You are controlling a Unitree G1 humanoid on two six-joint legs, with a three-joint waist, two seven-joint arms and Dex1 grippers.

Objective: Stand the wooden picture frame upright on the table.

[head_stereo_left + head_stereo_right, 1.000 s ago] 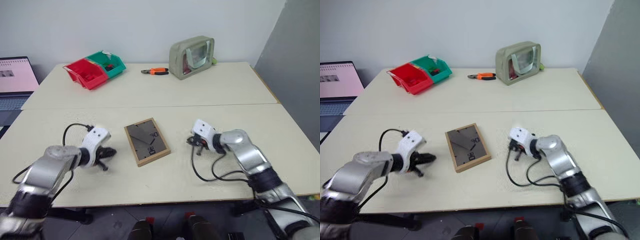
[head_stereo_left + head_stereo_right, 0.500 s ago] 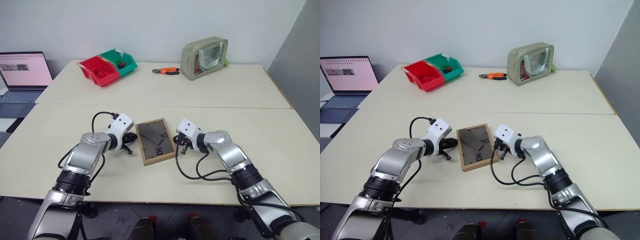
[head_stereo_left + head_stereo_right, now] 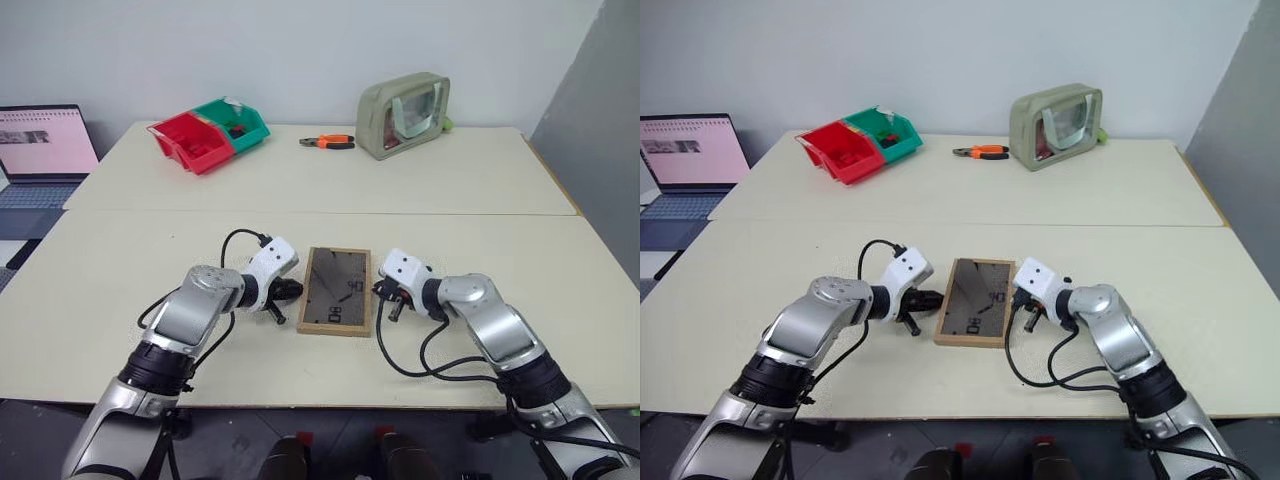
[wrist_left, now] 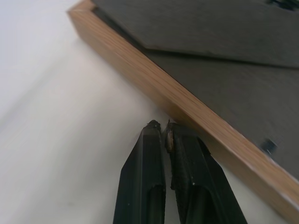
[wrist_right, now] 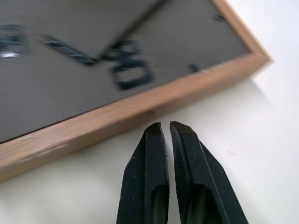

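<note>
Two claws work here, one on each side of one picture frame. The left claw (image 3: 291, 291) has its two black fingers (image 4: 154, 172) pressed together, gripping nothing, their tips right at the frame's light-wood edge at its 9 o'clock side; whether they touch the wood cannot be told. The right claw (image 3: 379, 292) also has its fingers (image 5: 152, 163) together and empty, tips just beside the frame's 3 o'clock edge with a thin strip of bare surface between. The single wooden picture frame (image 3: 337, 291) lies flat, face down, its dark grey-brown back up with the fold-out stand folded against it, on the near half of the surface (image 3: 500, 190) and just below the one seam line that crosses it. Small dark marks on the back look like writing, but they cannot be read. Farther out, toward 11 o'clock from the frame, stand two bins touching each other: one red bin (image 3: 185, 145) and one green bin (image 3: 235, 122). At about 12 o'clock lies one pair of pliers (image 3: 327, 141) with orange handles, and just beside it at 1 o'clock stands one olive-green pouch (image 3: 403, 101) with a clear window. One open laptop (image 3: 42, 140) sits off the surface at 10 o'clock; its screen text is too small to read.
</note>
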